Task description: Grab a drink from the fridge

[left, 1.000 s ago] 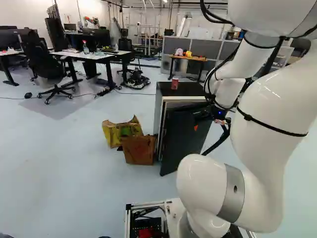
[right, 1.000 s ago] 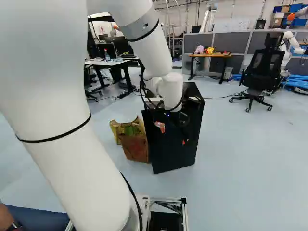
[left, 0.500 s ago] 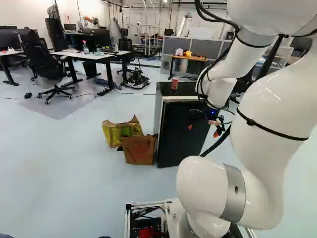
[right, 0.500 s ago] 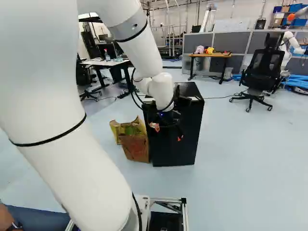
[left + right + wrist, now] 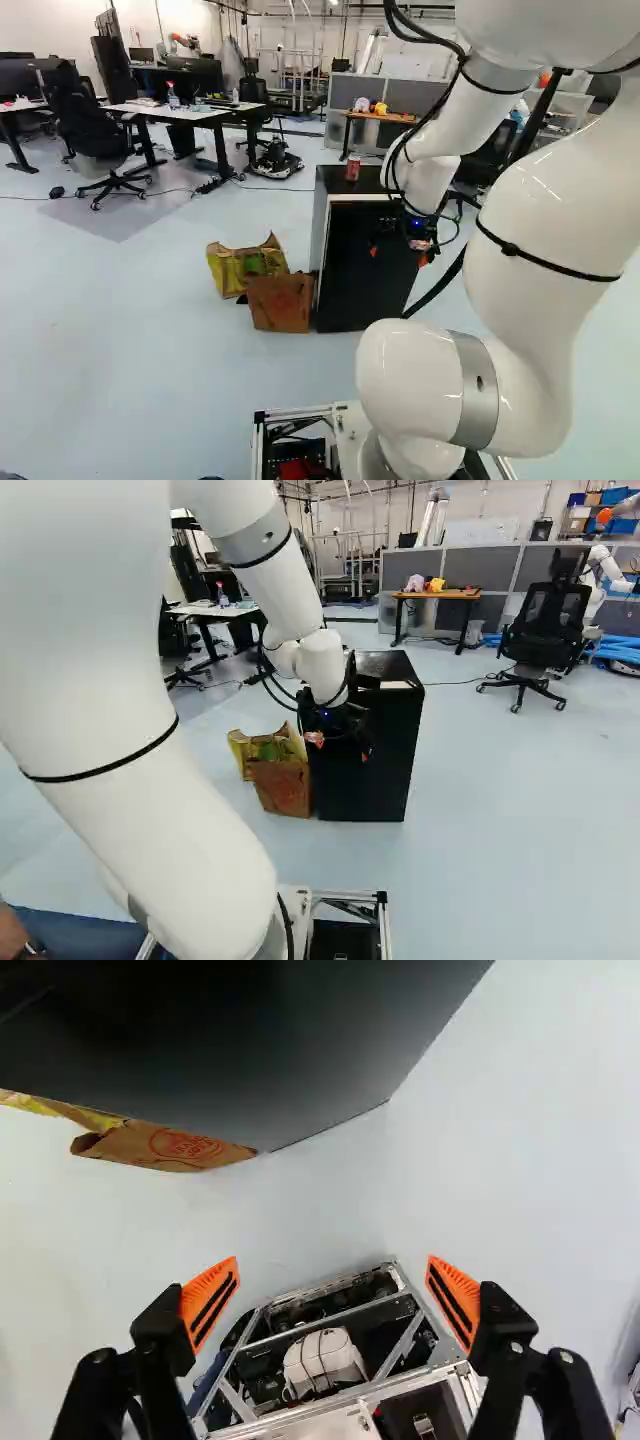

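In front of the black fridge's door (image 5: pixel 350 295), near its upper part, hangs my gripper (image 5: pixel 398 256). The door looks shut or nearly so. A red can (image 5: pixel 352 167) stands upright on the fridge's top, above and away from the gripper. The wrist view shows the gripper (image 5: pixel 333 1260) open, its two orange pads wide apart with nothing between them. Ahead of the fingers a dark face of the fridge (image 5: pixel 250 1050) slants past. The fridge's inside is hidden from every view.
A brown paper bag (image 5: pixel 280 303) and a yellow one (image 5: pixel 232 268) stand on the floor against the fridge's side. My base's frame (image 5: pixel 345 1305) shows beyond the fingers. Behind are desks and chairs; another robot (image 5: pixel 603 575) is at the far right of the right base view.
The fridge door, ajar a second ago, has swung in towards the fridge body. My arm has moved leftwards in both base views, with its gripper still by the door's front. The base has stayed put.
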